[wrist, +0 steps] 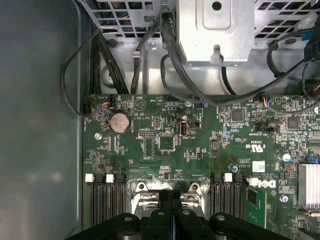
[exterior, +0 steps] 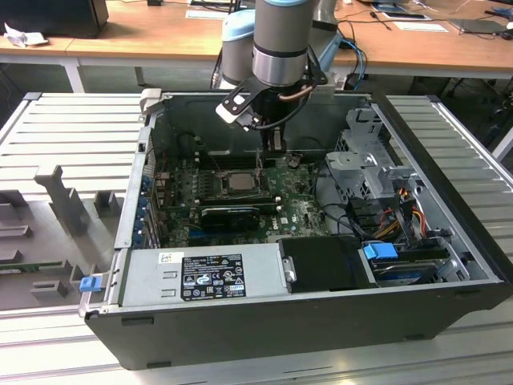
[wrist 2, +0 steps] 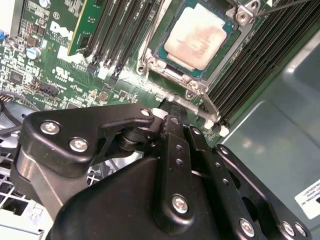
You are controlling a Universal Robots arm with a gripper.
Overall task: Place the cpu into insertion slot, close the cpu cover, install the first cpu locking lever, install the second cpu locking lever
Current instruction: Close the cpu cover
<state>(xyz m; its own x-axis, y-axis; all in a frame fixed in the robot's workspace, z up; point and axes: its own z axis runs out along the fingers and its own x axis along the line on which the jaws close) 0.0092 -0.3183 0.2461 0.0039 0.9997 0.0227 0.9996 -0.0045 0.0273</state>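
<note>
claw [wrist 2: 170, 106] closed, nr cpu [wrist 2: 200, 37] | cpu top silver-grey w/ pinkish smear

In the exterior view, one open computer case [exterior: 240, 329] at centre holds one green circuit board [exterior: 300, 210], one cpu [exterior: 240, 181] and one power supply [exterior: 160, 277]. One arm [exterior: 280, 40] carries one claw [wrist: 170, 197]. The first wrist view shows one round coin battery [wrist: 119, 121].

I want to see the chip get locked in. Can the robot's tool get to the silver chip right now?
Probably yes. The tool hangs inside the open case, right next to the cpu. Only the raised cpu cover stands between them, and the cpu's silver top is bare.
</note>
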